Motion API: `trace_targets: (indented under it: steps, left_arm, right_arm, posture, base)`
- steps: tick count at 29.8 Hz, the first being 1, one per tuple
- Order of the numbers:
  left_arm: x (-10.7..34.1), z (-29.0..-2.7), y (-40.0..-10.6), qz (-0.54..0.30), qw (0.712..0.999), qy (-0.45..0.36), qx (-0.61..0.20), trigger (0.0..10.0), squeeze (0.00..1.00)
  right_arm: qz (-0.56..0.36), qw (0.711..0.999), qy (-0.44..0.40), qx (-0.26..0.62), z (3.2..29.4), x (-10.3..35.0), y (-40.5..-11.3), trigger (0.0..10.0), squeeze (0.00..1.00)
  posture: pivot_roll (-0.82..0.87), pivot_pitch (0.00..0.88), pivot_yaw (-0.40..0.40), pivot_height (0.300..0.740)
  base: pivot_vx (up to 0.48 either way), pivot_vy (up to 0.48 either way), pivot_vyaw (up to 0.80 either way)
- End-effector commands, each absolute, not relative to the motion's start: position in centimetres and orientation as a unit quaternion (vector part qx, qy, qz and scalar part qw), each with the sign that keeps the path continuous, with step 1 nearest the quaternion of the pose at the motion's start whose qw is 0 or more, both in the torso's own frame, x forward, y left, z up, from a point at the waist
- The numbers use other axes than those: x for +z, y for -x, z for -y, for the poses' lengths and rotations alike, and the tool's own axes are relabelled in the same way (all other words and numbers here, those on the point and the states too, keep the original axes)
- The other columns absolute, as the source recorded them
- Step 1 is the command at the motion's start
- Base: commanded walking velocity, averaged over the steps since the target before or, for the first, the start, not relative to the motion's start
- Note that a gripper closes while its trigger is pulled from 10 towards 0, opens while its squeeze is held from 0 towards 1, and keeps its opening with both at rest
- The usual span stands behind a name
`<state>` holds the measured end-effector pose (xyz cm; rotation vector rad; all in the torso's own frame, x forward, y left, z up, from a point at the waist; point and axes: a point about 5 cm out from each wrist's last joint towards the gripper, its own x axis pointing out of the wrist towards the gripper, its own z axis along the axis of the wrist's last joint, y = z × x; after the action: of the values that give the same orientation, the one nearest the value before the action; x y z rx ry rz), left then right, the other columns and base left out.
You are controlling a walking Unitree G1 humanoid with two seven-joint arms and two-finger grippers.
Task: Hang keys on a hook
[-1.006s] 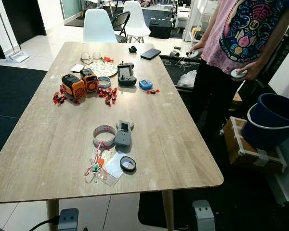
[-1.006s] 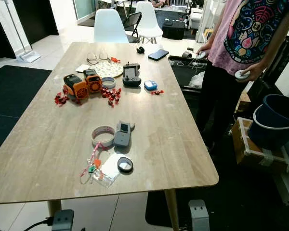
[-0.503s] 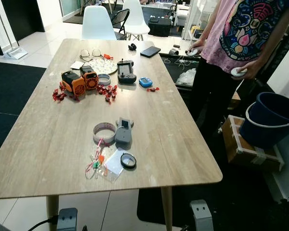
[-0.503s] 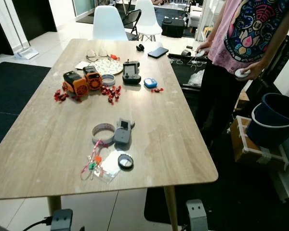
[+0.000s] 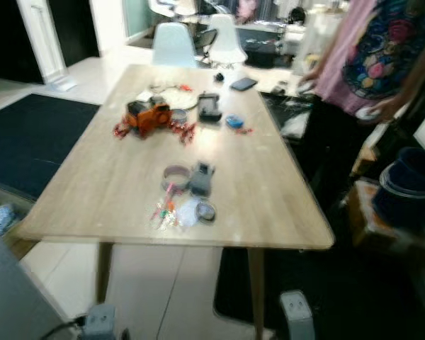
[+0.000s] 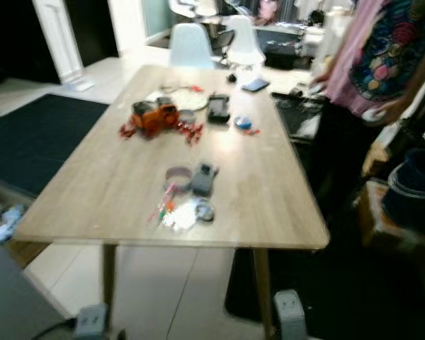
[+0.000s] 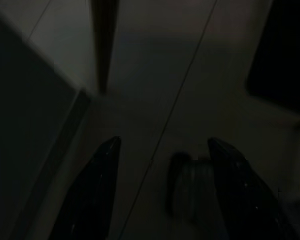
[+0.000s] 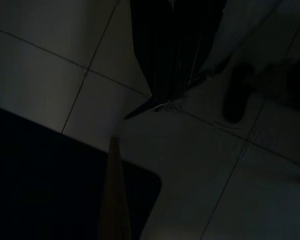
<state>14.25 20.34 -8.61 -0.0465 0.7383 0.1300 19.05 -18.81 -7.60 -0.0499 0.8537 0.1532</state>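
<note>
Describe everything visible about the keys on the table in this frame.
The keys lie flat near the near edge of the wooden table, a small blurred bundle with red, orange and green tags or cords. They sit just in front of a roll of tape and against a clear plastic sleeve. No gripper touches them; finer detail is blurred.

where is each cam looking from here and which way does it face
Left eye view: on the head, looking forward and down at the wooden table with the keys near its front edge; blurred.
Right eye view: same head, same table and keys, and a person standing to the right.
Left wrist view: on the left arm, pointing down at dim tiled floor; left gripper open.
Right wrist view: on the right arm, also facing dark floor tiles; right gripper closed.
Both wrist views share the tiled floor.
</note>
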Motion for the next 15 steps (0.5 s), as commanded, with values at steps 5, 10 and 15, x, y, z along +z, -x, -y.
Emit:
trace_targets:
  steps: [5,10,15]
  left_arm:
    - [-8.35,-20.46,-14.80,-0.352,0.934,0.022,0.064,10.0,0.00]
    - [-8.30,-20.64,-14.81,-0.350,0.934,0.018,0.066,10.0,0.00]
    - [-7.99,-20.59,-15.08,-0.331,0.942,0.021,0.058,10.0,0.00]
  right_arm:
    - [-0.421,0.903,0.030,0.076,18.82,-7.88,-18.50,10.0,0.00]
    - [-0.420,0.904,0.029,0.076,18.75,-7.89,-18.51,10.0,0.00]
    - [-0.417,0.905,0.028,0.079,18.65,-7.85,-18.57,10.0,0.00]
  posture:
    - [0.08,0.050,-0.074,0.740]
    - [0.08,0.049,-0.073,0.740]
    - [0.08,0.050,-0.074,0.740]
  base:
    - [-0.320,0.000,0.00]
    - [-0.061,0.000,0.00]
    - [0.000,0.000,0.00]
